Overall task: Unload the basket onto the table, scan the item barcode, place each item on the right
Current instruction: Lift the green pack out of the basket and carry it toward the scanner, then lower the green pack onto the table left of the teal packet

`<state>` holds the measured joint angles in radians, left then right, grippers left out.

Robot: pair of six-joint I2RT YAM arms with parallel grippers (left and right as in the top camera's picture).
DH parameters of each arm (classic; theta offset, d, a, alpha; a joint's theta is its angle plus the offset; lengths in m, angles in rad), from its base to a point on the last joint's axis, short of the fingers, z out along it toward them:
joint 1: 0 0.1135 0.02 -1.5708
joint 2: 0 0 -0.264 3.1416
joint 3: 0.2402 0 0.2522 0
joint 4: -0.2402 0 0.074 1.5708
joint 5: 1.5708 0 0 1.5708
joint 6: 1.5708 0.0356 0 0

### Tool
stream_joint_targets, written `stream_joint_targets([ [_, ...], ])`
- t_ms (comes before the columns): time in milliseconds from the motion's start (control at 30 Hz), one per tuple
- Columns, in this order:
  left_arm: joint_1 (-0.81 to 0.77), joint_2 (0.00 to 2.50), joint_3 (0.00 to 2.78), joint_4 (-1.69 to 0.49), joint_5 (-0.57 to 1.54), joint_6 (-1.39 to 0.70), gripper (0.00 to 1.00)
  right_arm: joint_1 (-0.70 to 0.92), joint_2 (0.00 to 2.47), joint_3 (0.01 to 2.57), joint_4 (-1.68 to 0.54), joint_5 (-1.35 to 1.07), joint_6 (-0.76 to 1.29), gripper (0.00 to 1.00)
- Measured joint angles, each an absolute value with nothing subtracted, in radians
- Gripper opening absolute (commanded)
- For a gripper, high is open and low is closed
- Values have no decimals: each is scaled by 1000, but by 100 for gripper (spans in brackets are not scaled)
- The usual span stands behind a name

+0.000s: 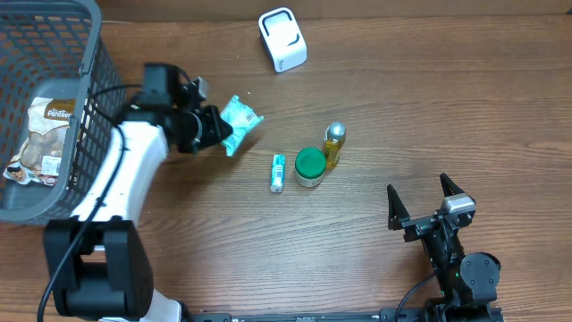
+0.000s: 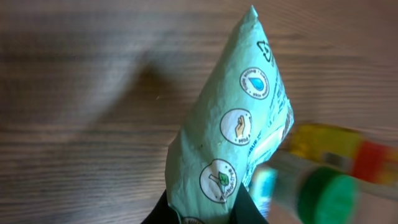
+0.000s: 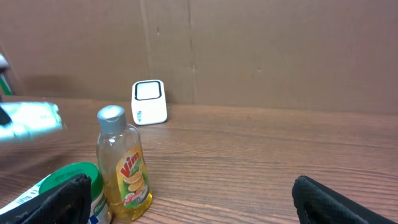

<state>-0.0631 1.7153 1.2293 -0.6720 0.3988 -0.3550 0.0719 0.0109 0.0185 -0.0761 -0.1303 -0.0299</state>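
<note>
A pale green packet (image 1: 239, 122) printed with round icons hangs above the table, pinched by my left gripper (image 1: 218, 131), which is shut on its lower end (image 2: 214, 186). In the left wrist view the packet fills the middle and the black fingers (image 2: 163, 214) show only at the bottom edge. The white barcode scanner (image 1: 282, 38) stands at the far edge of the table, also visible in the right wrist view (image 3: 149, 102). My right gripper (image 1: 427, 205) rests near the front right, wide open with nothing between its fingers (image 3: 323, 199).
A yellow Vim bottle (image 1: 333, 145), a green-lidded jar (image 1: 310, 166) and a small teal tube (image 1: 277, 172) sit mid-table. A grey plastic basket (image 1: 76, 152) holding a snack bag (image 1: 43, 139) stands at the far left. A cardboard wall (image 3: 261, 50) backs the table.
</note>
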Motion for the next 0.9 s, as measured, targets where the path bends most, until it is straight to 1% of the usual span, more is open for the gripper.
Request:
stream_joint_targets([
  [133,-118,1717,1154,-608,285,-399,4,72,11,19,-76,-130,-30,100],
  [233,-141,1717,1126,-582,238,-417,4,72,11,19,-76,-130,-30,100],
  [300,-152,1717,1113,-571,223,-421,6,72,11,19,-76,-130,-30,100],
  [367,-164,1717,1100,-567,206,-421,18,72,11,19,-76,-130,-29,100],
  [400,-164,1717,1096,-568,203,-422,32,72,11,19,-76,-130,-29,100],
  [433,-165,1717,1095,-568,200,-423,51,72,11,19,-76,-130,-30,100],
  [467,-167,1717,1095,-569,198,-425,61,72,11,19,-76,-130,-30,100],
  [500,-167,1717,1095,-569,196,-424,64,72,11,19,-76,-130,-30,100],
  [567,-167,1717,1095,-576,194,-415,65,72,11,19,-76,-130,-30,100],
  [600,-163,1717,1095,-588,194,-412,63,72,11,19,-76,-130,-30,100],
  [667,-156,1717,1107,-636,193,-404,55,72,11,19,-76,-130,-30,100],
  [700,-151,1717,1120,-665,193,-397,48,72,11,19,-76,-130,-30,100],
  [767,-147,1717,1155,-707,198,-384,25,72,11,19,-76,-130,-30,100],
  [833,-141,1717,1200,-740,217,-357,10,72,11,19,-76,-130,-30,100],
  [867,-142,1717,1213,-747,228,-344,5,72,11,19,-76,-130,-30,100],
  [900,-144,1717,1224,-755,240,-336,4,72,11,19,-76,-130,-30,100],
])
